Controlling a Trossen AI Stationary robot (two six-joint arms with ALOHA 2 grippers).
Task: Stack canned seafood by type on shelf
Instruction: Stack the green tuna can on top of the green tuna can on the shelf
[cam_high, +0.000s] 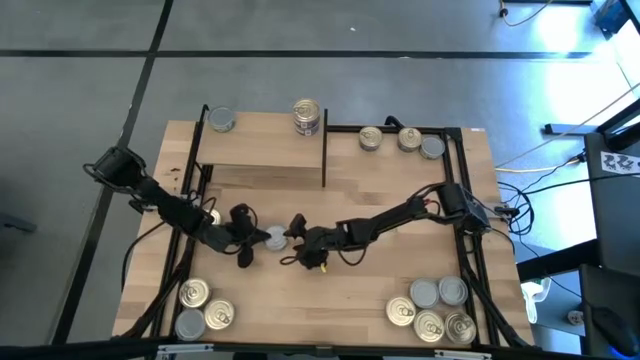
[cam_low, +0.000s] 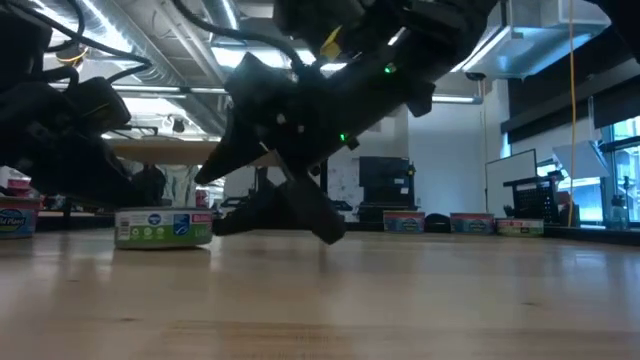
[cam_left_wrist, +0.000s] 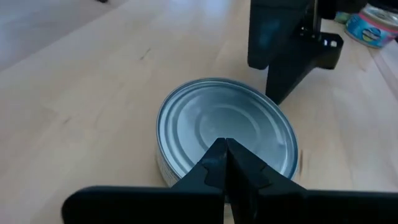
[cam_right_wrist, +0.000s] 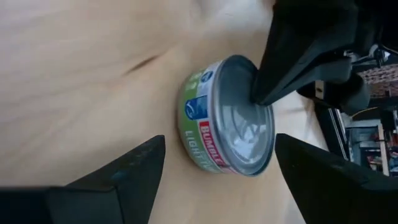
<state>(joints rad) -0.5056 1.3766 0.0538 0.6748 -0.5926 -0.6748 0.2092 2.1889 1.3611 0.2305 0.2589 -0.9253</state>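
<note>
A short round can (cam_high: 273, 238) with a plain silver top and a green label (cam_right_wrist: 198, 127) stands upright on the tabletop near the middle. My left gripper (cam_high: 257, 239) comes at it from the table's left, shut, with its tips on the can's top. My right gripper (cam_high: 293, 244) stands open just to the can's right. Its two fingers (cam_right_wrist: 134, 168) face the can's side, apart from it. The shelf (cam_high: 262, 150) stands at the far left. On it are a silver-topped can (cam_high: 221, 121) and a gold-topped stack (cam_high: 307, 117). My left gripper rests the tips of its shut fingers (cam_right_wrist: 260, 93) on the can's flat silver top (cam_left_wrist: 214, 127), inside the rim. The fingers slant down from the table's left. The can stands flat on its base on the tabletop.
Three cans (cam_high: 405, 140) sit along the far right edge inside the black frame. Three more (cam_high: 205, 308) lie at the near left corner and several (cam_high: 435, 308) at the near right corner. Bare wood lies between these groups, around the two grippers.
</note>
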